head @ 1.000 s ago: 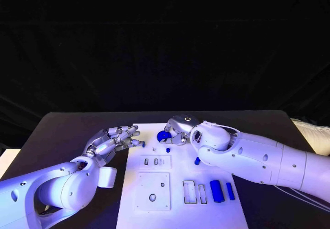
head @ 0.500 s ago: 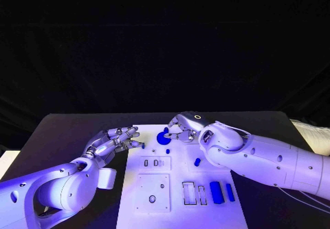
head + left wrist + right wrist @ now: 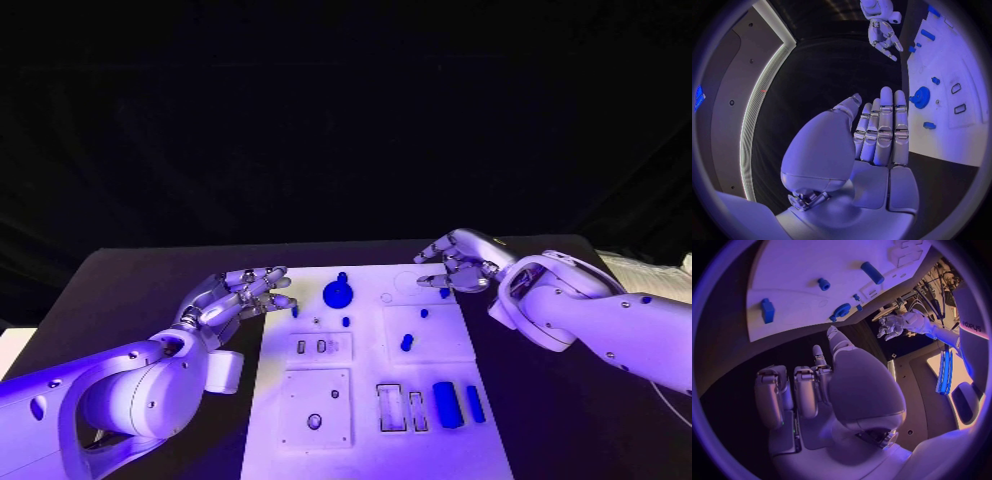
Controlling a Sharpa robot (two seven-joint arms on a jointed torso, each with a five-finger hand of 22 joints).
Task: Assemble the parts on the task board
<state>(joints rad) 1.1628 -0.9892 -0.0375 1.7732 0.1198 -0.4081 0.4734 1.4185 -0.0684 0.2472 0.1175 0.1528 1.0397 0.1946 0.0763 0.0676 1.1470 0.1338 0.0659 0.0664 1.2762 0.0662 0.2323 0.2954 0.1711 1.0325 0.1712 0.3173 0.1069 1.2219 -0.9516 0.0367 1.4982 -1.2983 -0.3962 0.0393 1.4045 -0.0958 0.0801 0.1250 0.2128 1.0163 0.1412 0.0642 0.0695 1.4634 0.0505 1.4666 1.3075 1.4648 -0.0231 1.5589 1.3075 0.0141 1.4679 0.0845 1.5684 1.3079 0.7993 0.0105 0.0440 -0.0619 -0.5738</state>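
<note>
A black worktop (image 3: 159, 270) carries the white task board (image 3: 378, 360). The left robot hand (image 3: 248, 293) is held beside the board's far left edge, fingers apart, empty. The right robot hand (image 3: 459, 263) hovers at the far right corner, fingers loosely curled, nothing gripped. A round blue part (image 3: 338, 294) lies between them, nearer the left.

Two glossy white, rounded arm shells dotted with small dark screw holes, ending in silver segmented left hand (image 3: 245, 293) and right hand (image 3: 459, 262).

Black table (image 3: 144, 290), dark backdrop (image 3: 346, 120)
</note>
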